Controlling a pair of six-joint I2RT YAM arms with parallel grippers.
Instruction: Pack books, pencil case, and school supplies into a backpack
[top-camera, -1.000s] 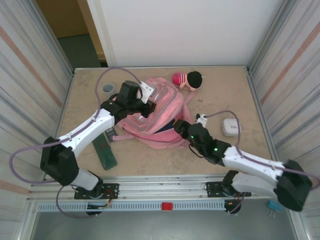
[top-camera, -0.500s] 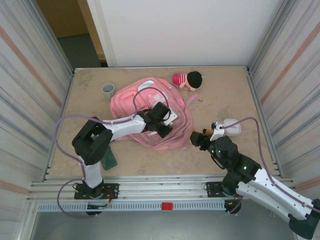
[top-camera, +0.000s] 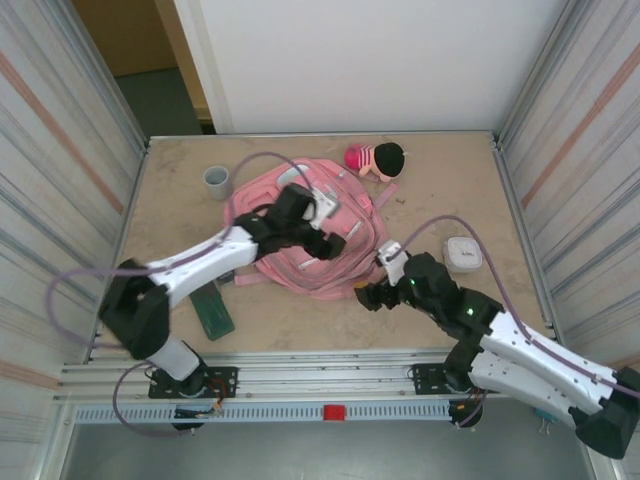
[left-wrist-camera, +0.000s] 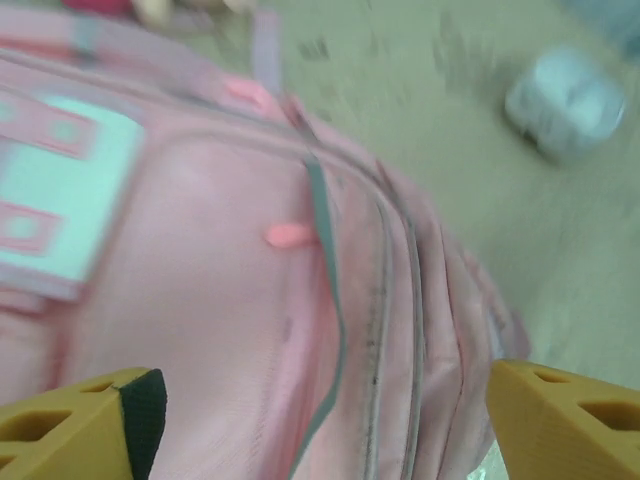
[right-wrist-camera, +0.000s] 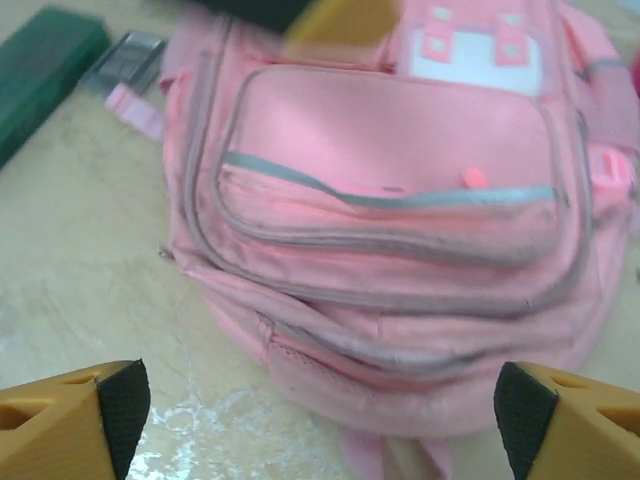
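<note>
1. Progress, top view: backpack (top-camera: 300, 268) lies flat in the middle of the desk (top-camera: 450, 180), front pockets up.
   - Contents are hidden, so I can't confirm what's packed.
   - Green case (top-camera: 213, 310), likely the pencil case, sits loose on the desk left of the bag. A white gadget (top-camera: 462, 253) sits to its right.
   - Grey cup (top-camera: 217, 180) and plush doll (top-camera: 375, 158) are at the far side.
   - My read: the task isn't finished, and at least the loose supplies are left to pack.
   - Left end effector (top-camera: 322, 240) hangs over the bag's middle. Right end effector (top-camera: 368, 295) is just off its near-right corner.

2. Left wrist view: left end effector (left-wrist-camera: 320, 440) has its fingers spread wide, one at each lower corner of the picture.
   - Nothing is held. Only backpack (left-wrist-camera: 200, 300) fabric and zip lines lie below.
   - Can't tell if the fingers touch the fabric; the picture is blurred.
   - White gadget (left-wrist-camera: 565, 105) is on the desk beyond the bag.

3. Right wrist view: right end effector (right-wrist-camera: 320, 430) is also wide open and empty, facing the backpack (right-wrist-camera: 390, 150) from the near side, over bare desk.
   - Front pocket zip (right-wrist-camera: 390, 200) looks shut.
   - Green case (right-wrist-camera: 40, 70) is visible top left, well outside the bag.
</note>
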